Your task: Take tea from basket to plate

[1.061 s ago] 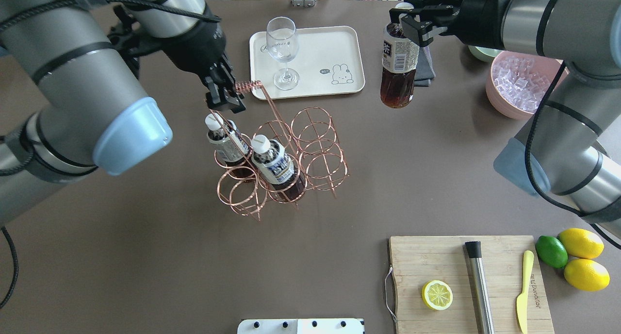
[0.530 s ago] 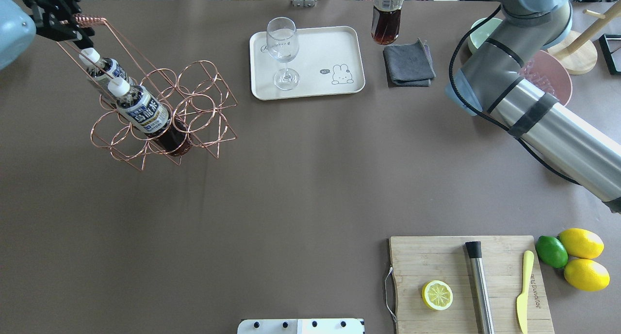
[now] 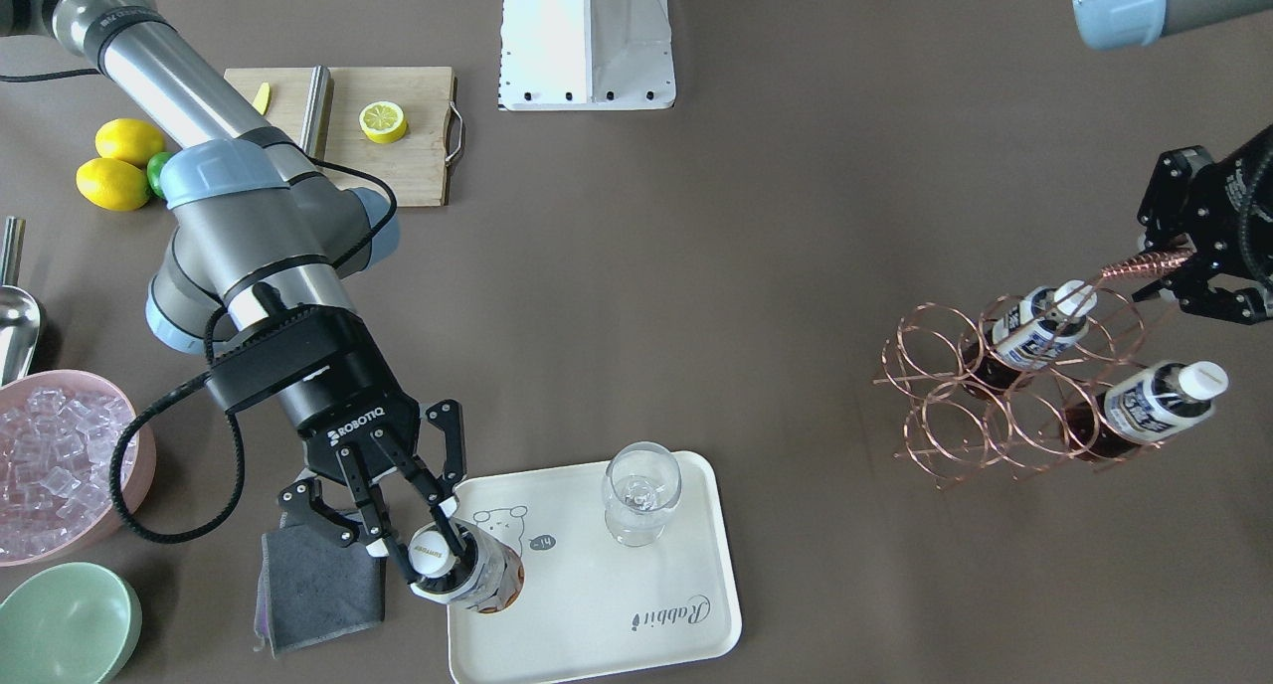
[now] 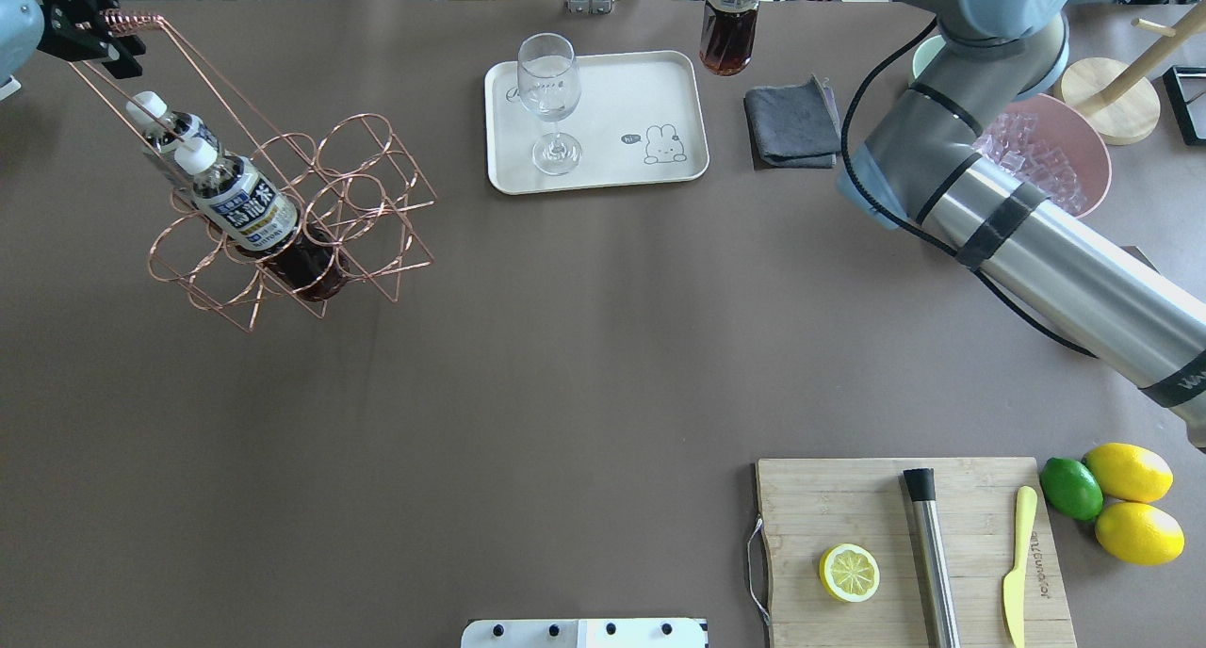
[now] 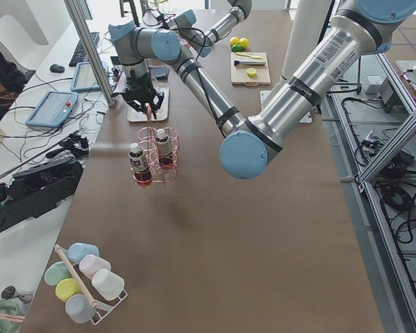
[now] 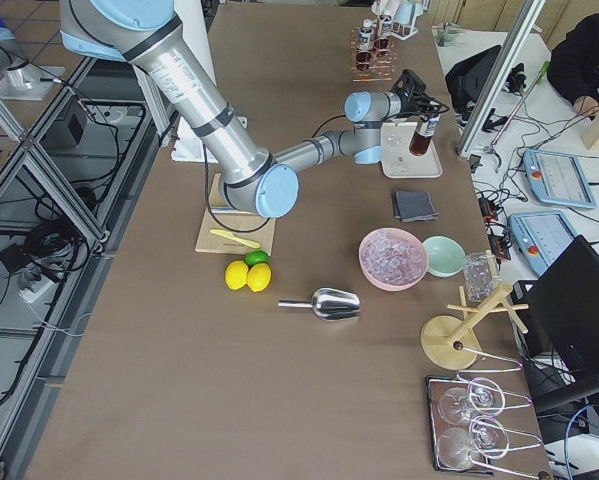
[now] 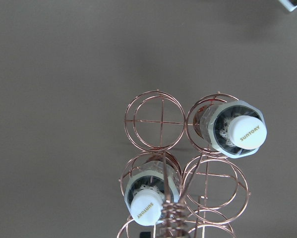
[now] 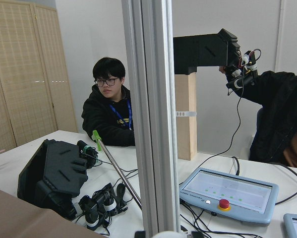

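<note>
Exterior front-facing: over the brown table, right gripper clasps the tea, left gripper pinches the basket handle.

This is a robot lab, not a home. Two big grey robot arms reach over one long brown table. Shiny metal bars stand up beside the table's long far edge. Black wires lie on the floor past the edge on the robots' side. Past the far edge are desks with a keyboard, a touch screen with a red stop button, and a man in glasses.
</note>
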`<move>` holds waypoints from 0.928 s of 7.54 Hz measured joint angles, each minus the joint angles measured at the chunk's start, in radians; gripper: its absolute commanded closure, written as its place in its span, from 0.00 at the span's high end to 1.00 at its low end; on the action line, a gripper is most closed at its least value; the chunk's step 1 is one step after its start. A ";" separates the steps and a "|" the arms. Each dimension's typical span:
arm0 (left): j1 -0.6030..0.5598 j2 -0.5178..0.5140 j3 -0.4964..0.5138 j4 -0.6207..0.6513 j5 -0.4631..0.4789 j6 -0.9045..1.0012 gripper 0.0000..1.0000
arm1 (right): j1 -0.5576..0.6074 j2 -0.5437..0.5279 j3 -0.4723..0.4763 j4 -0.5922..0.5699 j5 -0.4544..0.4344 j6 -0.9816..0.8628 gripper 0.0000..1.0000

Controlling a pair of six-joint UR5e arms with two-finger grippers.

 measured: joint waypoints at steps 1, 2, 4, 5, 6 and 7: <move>-0.034 0.000 0.065 -0.044 0.016 0.050 0.00 | -0.031 -0.001 -0.017 0.027 -0.051 0.012 0.00; -0.072 -0.002 0.149 -0.108 0.023 0.092 0.00 | -0.046 -0.002 -0.033 0.042 -0.074 0.017 0.00; -0.108 -0.013 0.272 -0.207 0.028 0.127 0.00 | -0.059 -0.004 -0.056 0.052 -0.086 0.019 0.00; -0.113 -0.015 0.305 -0.240 0.033 0.131 0.00 | -0.064 -0.004 -0.064 0.053 -0.090 0.018 0.00; -0.117 -0.015 0.332 -0.274 0.041 0.132 0.00 | -0.071 -0.004 -0.069 0.053 -0.092 0.018 0.00; -0.126 -0.013 0.359 -0.311 0.052 0.136 0.00 | -0.078 -0.004 -0.072 0.053 -0.093 0.018 0.00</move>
